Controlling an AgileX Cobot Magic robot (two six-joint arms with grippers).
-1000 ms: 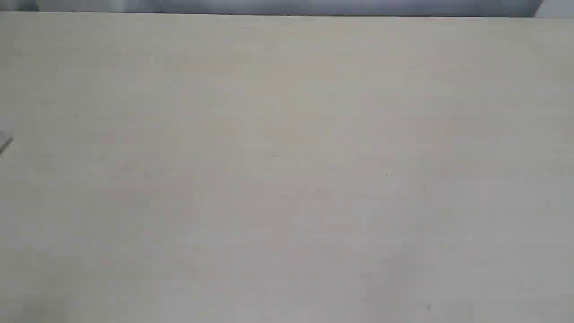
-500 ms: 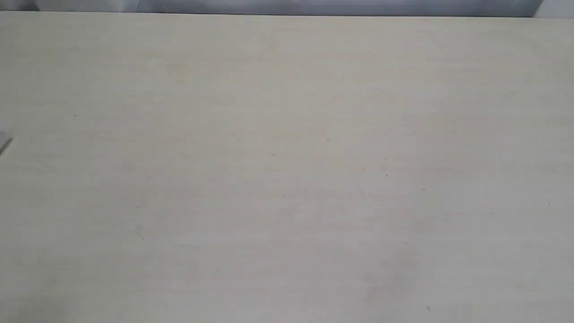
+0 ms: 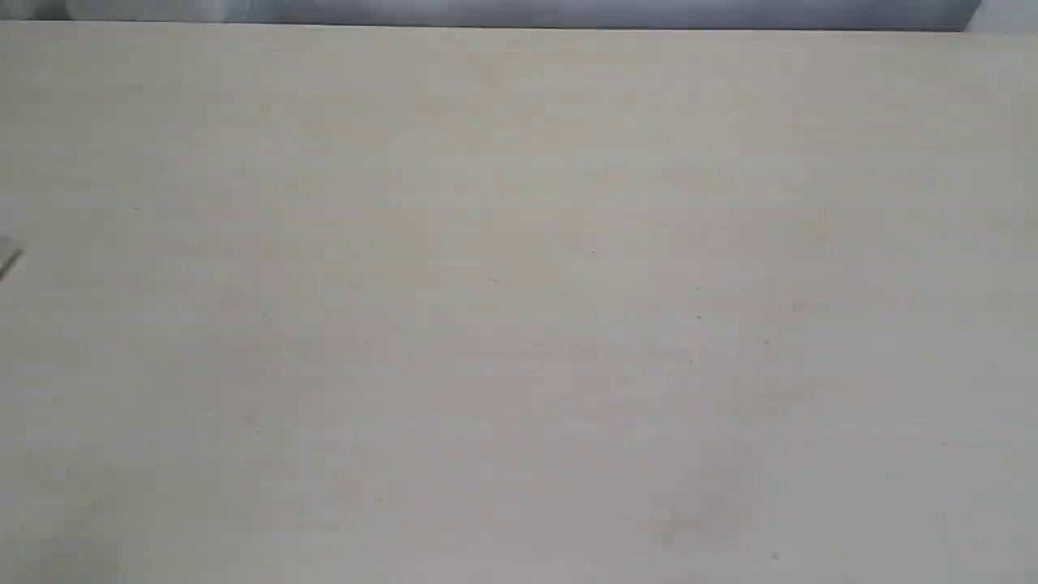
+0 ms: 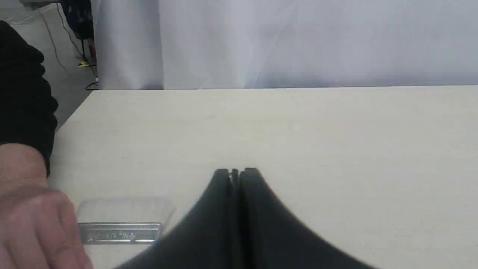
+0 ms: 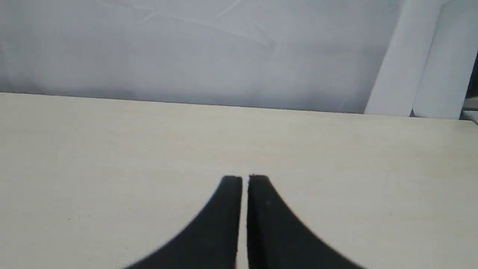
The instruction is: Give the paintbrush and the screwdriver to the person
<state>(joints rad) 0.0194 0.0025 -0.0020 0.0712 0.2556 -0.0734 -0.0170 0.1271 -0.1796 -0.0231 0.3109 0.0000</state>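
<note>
In left wrist view, left gripper [image 4: 235,172] low over pale table [image 4: 298,130], fingers pressed together, nothing held. Flat on table near its edge, just beside that gripper, clear plastic box: lettered front edge showing, left side beside person's hand [image 4: 33,224]. Above wrist, dark sleeve cuff [image 4: 22,93]. Hand beside box, actual grip impossible to tell. Behind table, white curtain [image 4: 298,41]. In right wrist view, right gripper [image 5: 244,179] over bare tabletop, fingers nearly touching with only a hairline slit, empty. In exterior view, plain tabletop with tiny grey sliver [image 3: 10,259] at left edge, too small to identify.
</note>
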